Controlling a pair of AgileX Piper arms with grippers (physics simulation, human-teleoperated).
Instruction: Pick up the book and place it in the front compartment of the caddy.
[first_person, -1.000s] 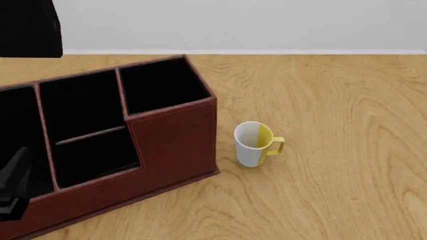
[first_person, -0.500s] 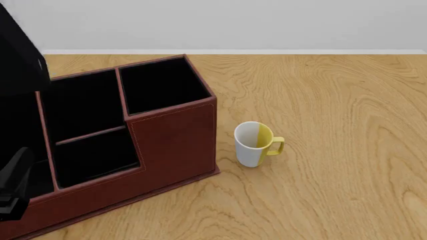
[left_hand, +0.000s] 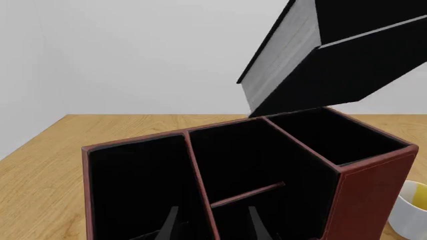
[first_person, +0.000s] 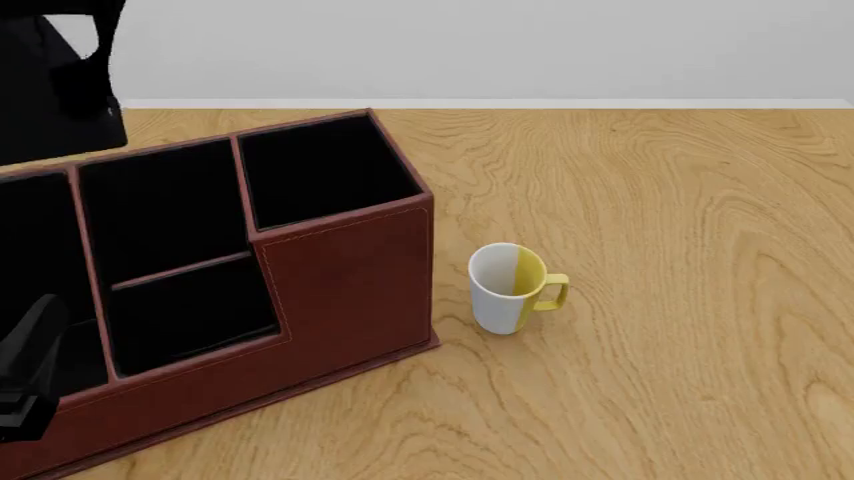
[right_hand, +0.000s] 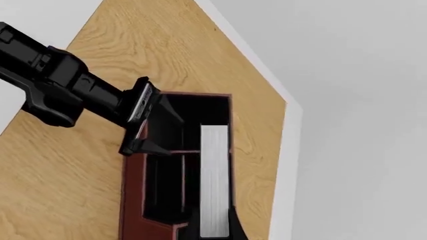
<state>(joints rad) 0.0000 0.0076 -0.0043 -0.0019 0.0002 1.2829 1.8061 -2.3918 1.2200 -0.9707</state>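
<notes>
The book (left_hand: 287, 60), black with a pale grey edge, hangs tilted in the air above the caddy (left_hand: 363, 195). In the right wrist view its pale face (right_hand: 215, 175) runs out from my right gripper (right_hand: 215, 232), which is shut on it, over the caddy's (right_hand: 133, 200) compartments. In the front view the book shows as a black shape (first_person: 54, 90) at the top left, over the back left of the reddish-brown caddy (first_person: 347, 280). My left gripper (first_person: 27, 370) is open and empty, low at the caddy's near left end; its fingers (left_hand: 172, 220) point into a compartment.
A white-and-yellow mug (first_person: 507, 288) stands upright on the wooden table just right of the caddy; it also shows in the left wrist view (left_hand: 410, 210). The left arm (right_hand: 60, 85) reaches to the caddy's end. A pale wall backs the table.
The black shape of the book at the top left of the front view dipped down and tilted, then rose back a little. The left gripper, caddy and mug have not moved.
</notes>
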